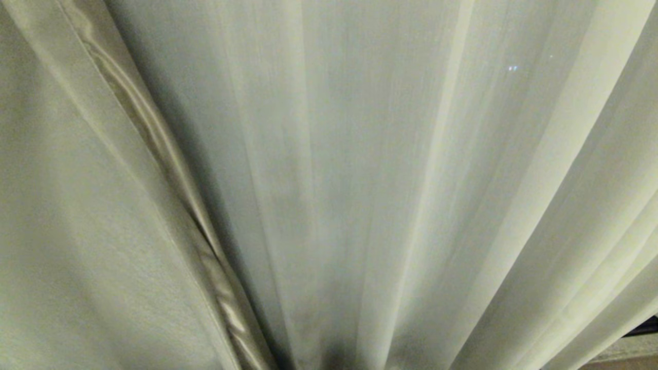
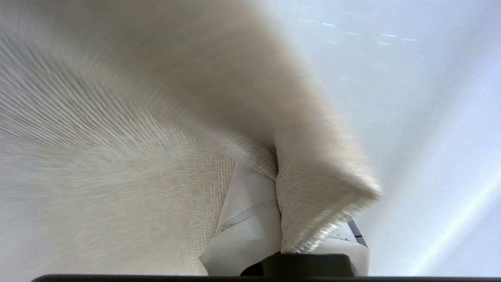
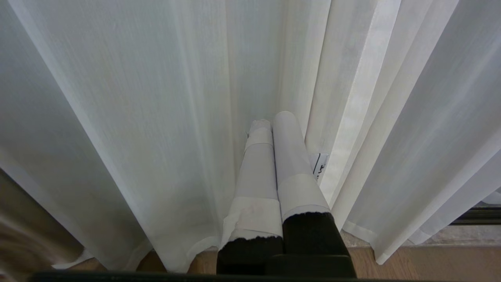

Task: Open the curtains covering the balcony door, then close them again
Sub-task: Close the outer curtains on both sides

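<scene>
Below me a strip of wooden floor runs warm and brown, and just past it lies a pale stone sill edged by a dark track. From my head I catch the same sill and a dark sliver of track low at my right. Soft room light falls on the curtains, with a few small bright glints high up.
</scene>
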Controlling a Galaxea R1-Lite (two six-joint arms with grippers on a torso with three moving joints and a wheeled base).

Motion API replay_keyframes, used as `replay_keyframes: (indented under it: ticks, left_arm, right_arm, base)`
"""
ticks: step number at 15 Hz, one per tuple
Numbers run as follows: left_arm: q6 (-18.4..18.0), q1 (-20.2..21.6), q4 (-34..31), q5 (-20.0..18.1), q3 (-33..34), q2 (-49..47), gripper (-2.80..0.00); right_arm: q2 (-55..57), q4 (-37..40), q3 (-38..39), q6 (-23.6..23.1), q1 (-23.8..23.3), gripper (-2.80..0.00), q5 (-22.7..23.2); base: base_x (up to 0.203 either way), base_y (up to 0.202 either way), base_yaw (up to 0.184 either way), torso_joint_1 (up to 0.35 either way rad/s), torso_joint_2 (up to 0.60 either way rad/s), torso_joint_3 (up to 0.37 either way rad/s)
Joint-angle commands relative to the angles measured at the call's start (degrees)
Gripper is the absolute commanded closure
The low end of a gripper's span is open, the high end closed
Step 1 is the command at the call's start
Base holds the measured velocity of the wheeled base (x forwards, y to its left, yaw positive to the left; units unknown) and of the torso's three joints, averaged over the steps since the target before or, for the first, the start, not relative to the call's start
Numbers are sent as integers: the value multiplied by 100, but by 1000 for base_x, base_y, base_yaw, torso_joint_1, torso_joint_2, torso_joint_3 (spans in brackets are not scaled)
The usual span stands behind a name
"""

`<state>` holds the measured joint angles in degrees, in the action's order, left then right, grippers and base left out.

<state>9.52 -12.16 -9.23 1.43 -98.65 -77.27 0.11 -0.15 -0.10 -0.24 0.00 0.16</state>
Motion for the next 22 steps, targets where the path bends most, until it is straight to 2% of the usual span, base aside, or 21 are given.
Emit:
replay_keyframes:
  ticks: [1, 2, 5, 7, 13, 14, 15, 22]
  left_arm:
    - [-101, 508, 0, 6, 17, 118, 0]
    - [-149, 732, 0, 7, 76, 183, 0]
    - [-159, 924, 8, 5, 509, 444, 0]
    - [-152, 1213, 17, -48, 795, 621, 0]
    - [-152, 1251, 35, -55, 944, 687, 0]
    - [-152, 1251, 35, -49, 979, 714, -200]
    - [-152, 1251, 35, -39, 1029, 764, -280]
    - [-152, 1252, -8, -12, 1593, 1571, -280]
  right_arm:
    - [-2, -2, 1, -3, 0, 0, 2]
    - [-2, -2, 1, -3, 0, 0, 2]
    - [-2, -2, 1, -3, 0, 0, 2]
    - [-2, -2, 1, -3, 0, 0, 2]
    - [-2, -2, 1, -3, 0, 0, 2]
    - [-2, -2, 1, -3, 0, 0, 2]
    - [-2, -2, 1, -3, 0, 0, 2]
    - [-2, -2, 1, -3, 0, 0, 2]
  base:
    - [0, 0, 0, 0, 0, 0]
    - [0, 0, 0, 0, 0, 0]
    - [0, 0, 0, 0, 0, 0]
    - [0, 0, 0, 0, 0, 0]
    - [0, 0, 0, 0, 0, 0]
    - [0, 0, 0, 0, 0, 0]
    - [0, 0, 0, 0, 0, 0]
    - [0, 0, 0, 0, 0, 0]
